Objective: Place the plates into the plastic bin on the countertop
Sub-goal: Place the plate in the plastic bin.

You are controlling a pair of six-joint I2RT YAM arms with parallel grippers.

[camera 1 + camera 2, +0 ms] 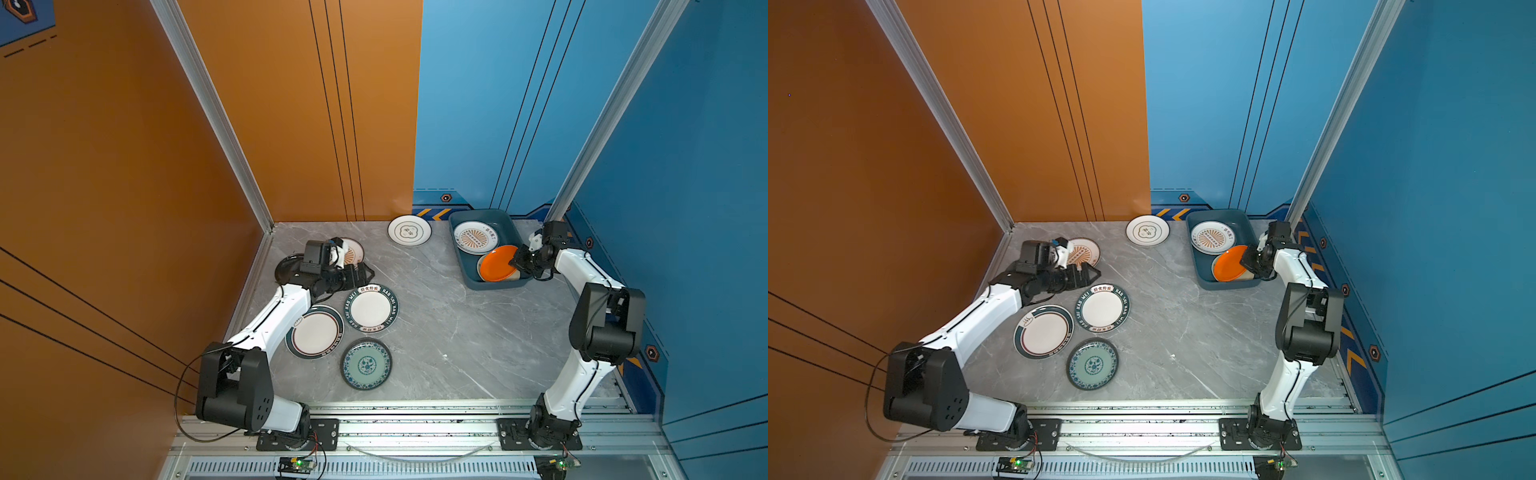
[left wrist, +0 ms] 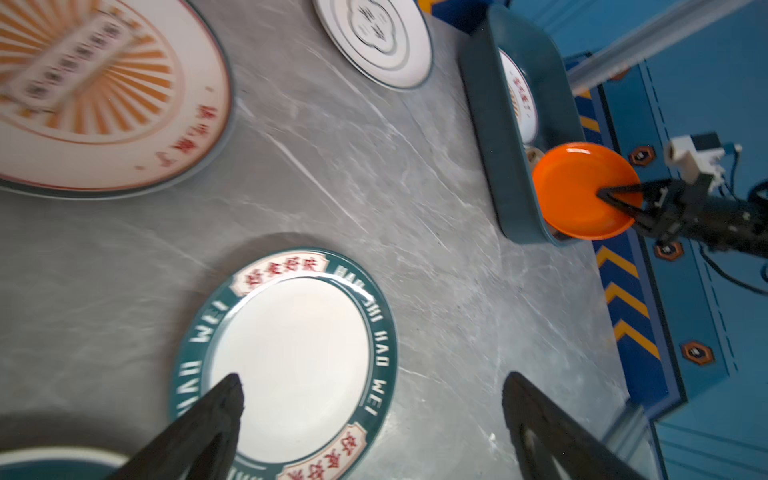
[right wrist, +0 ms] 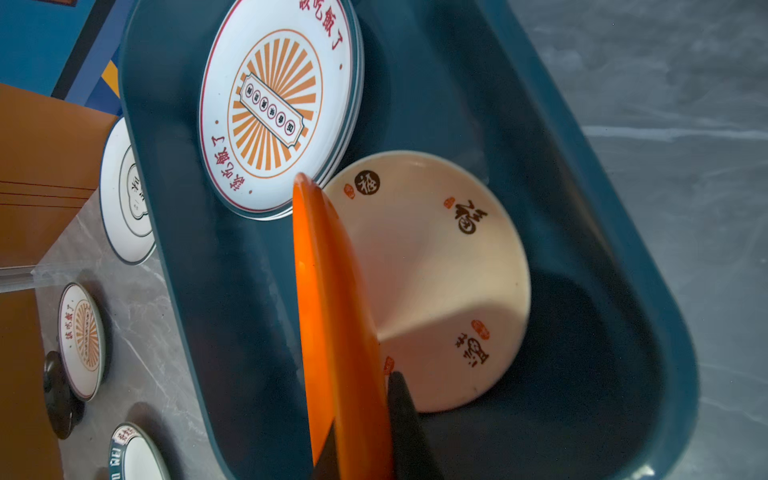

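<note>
Right wrist view: the right gripper [image 3: 363, 409] is clamped on the rim of a round, glossy orange plate [image 3: 332, 311], with one black finger [image 3: 401, 407] lying against the plate's face. The orange plate is held steeply tilted inside the rectangular dark teal-blue plastic bin [image 3: 199, 291]. Below it, a round cream-yellow plate [image 3: 436, 282] with dark brush characters lies flat in the bin's near half. In the bin's far half lies a round white plate with an orange sunburst [image 3: 274, 108], and further rims show stacked under it. Whether the orange plate's lower rim touches anything cannot be told. In both top views the bin stands in the far right corner of the flat grey marble-patterned countertop [image 1: 457, 332], its long side roughly along the right edge.

Left wrist view: the left gripper [image 2: 372, 384] is spread wide and empty. It hovers over a round white plate with a dark-green lettered rim [image 2: 299, 365], left of the countertop's middle. Toward the near edge lie a second green-rimmed white plate [image 1: 314, 332] and a round teal floral plate [image 1: 366, 363], just beside one another. Toward the left edge, partly hidden by the left wrist, lie a second sunburst plate [image 1: 355, 249] and a round black plate [image 1: 284, 270]. At the far edge, near the bin, lies a white plate with a thin dark rim and central emblem [image 1: 409, 230].
</note>
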